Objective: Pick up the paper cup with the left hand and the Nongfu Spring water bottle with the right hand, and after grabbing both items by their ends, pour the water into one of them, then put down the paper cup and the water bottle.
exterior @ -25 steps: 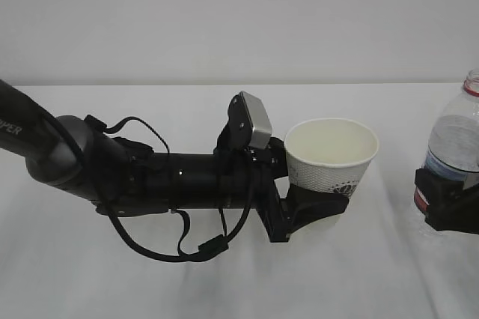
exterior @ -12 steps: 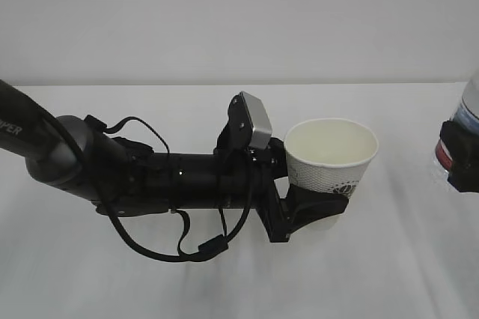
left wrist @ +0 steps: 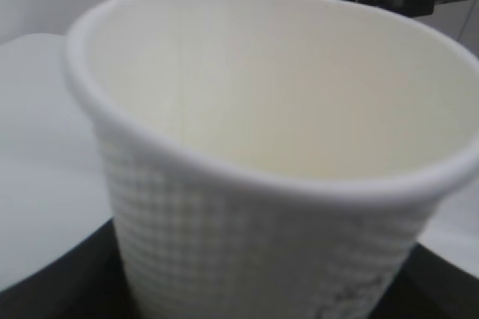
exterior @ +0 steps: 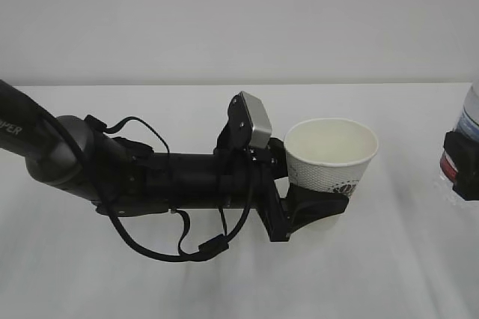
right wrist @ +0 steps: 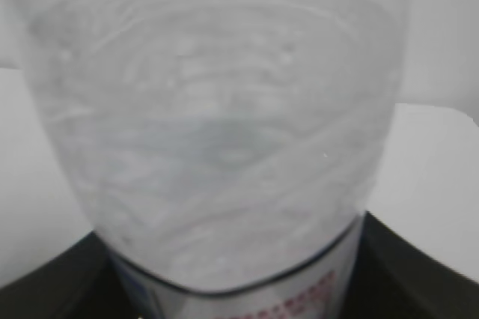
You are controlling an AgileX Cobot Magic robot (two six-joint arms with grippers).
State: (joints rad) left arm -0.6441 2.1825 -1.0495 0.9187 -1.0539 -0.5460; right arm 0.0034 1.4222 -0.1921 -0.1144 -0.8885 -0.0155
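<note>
Bottle (exterior: 469,120) shifted right; left hand (exterior: 318,210) level, gripping cup (exterior: 331,158).

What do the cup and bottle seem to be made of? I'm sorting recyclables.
The paper cup looks like matte white paper: rolled rim, embossed grid texture on its wall, cream inside. The Nongfu Spring water bottle seems to be clear glossy plastic: see-through ribbed wall, with a printed red label.

Paper cup (exterior: 331,160) — matt white, embossed grid texture; water bottle (right wrist: 217,124) — clear ribbed plastic, glossy; tabletop (exterior: 224,281) smooth, bare white.
</note>
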